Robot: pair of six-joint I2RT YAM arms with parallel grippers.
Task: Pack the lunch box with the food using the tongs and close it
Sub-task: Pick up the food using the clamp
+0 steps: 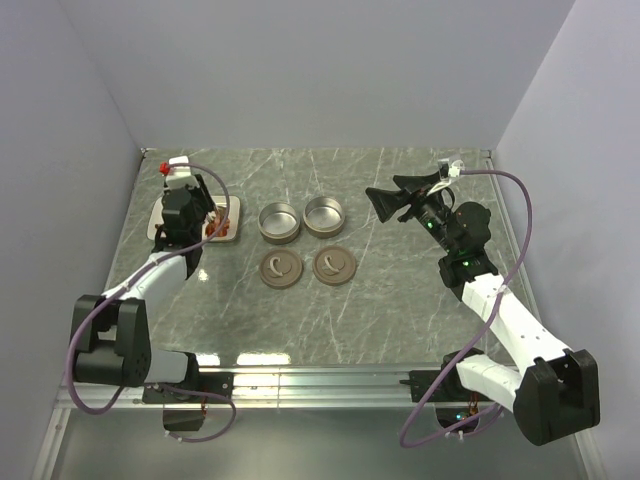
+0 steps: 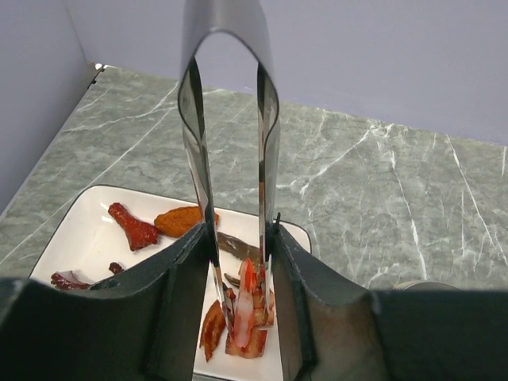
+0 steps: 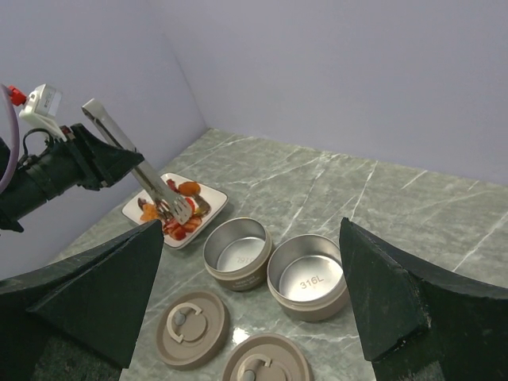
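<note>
My left gripper (image 2: 240, 246) is shut on the metal tongs (image 2: 266, 119), whose arms run down between its fingers. The tongs' tips (image 3: 176, 210) are down on the white plate (image 2: 87, 230), one on either side of a red-and-white piece of food (image 2: 248, 317). More red, orange and dark pieces (image 2: 133, 226) lie on the plate. The lunch box is two round open tins (image 1: 279, 222) (image 1: 324, 215), both empty, with their lids (image 1: 280, 267) (image 1: 334, 265) lying flat in front. My right gripper (image 1: 385, 200) hangs open above the table's right side, holding nothing.
The plate (image 1: 233, 207) sits at the far left, close to the left wall and just left of the tins (image 3: 236, 254) (image 3: 308, 276). The lids (image 3: 191, 327) (image 3: 266, 365) lie between the tins and the arm bases. Walls enclose the marble table on three sides.
</note>
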